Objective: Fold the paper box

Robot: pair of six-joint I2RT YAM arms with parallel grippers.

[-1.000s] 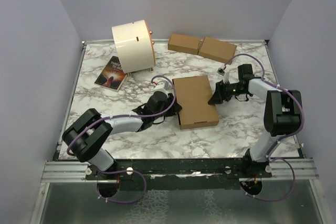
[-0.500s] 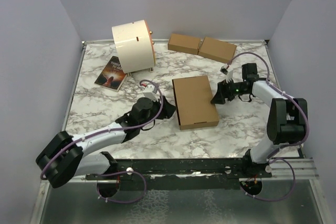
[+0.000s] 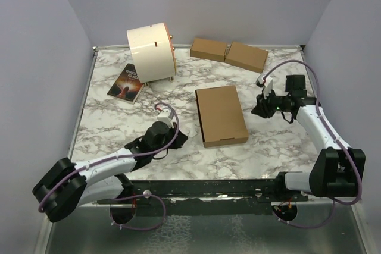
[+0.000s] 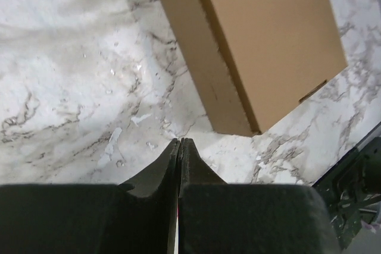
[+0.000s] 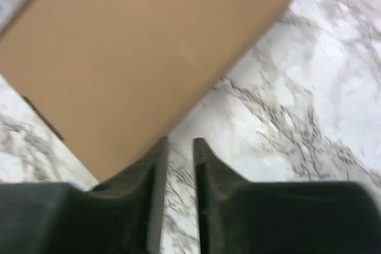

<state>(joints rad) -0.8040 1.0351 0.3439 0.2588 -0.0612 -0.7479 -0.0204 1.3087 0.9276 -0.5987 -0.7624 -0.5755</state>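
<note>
Paper box (image 3: 221,115): closed up flat, lying between both claws, touching neither.
Handling: probably light, stiff cardboard that slides easily.
Hold: long side edges.
Left gripper (image 4: 180,142): closed, empty; box just ahead-right.
Right gripper (image 5: 180,142): slightly parted, empty; box ahead-left.

Paper box (image 3: 221,114) plain brown; table (image 3: 268,147) white-grey marble; drum (image 3: 150,52) cream.

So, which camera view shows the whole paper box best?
The top external view: the paper box is whole there, closed and flat. The left wrist view shows only one end and a side wall; the right wrist view, a blurred part of its top.
</note>
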